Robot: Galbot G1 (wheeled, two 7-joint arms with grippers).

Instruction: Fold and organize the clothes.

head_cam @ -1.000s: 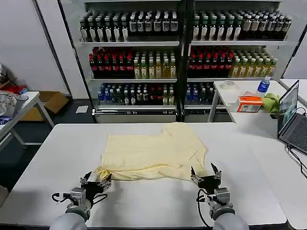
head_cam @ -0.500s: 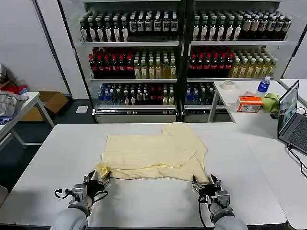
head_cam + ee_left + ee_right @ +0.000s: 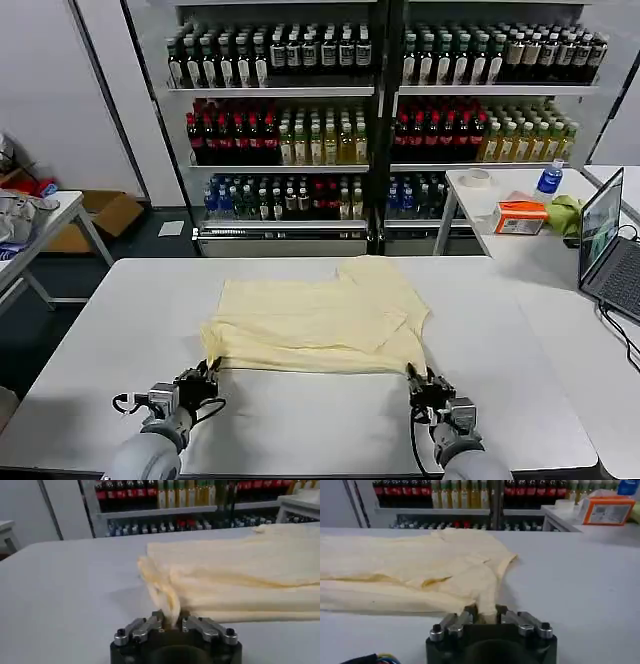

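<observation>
Both hands pinch the near edge of the pale cream-yellow thin T-shirt point(image 3: 318, 325) on the white table point(image 3: 300, 420): left hand point(image 3: 206, 378) at the left corner, right hand point(image 3: 418, 381) at the right.

Left wrist view: left hand point(image 3: 172, 622) grips bunched fabric; pull gently toward the robot.

Right wrist view: right hand point(image 3: 486, 614) holds the hem; move both together, level.

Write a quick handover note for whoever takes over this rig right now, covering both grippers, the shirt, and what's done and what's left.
Left gripper: jaws shut on the near left corner of the T-shirt.
Right gripper: jaws shut on the near right corner.
The T-shirt lies partly folded in the middle of the white table, near edge toward the robot.
Done: one layer already doubled over, both near corners gripped.
Left: carry out the next fold, then tidy the shirt.
</observation>
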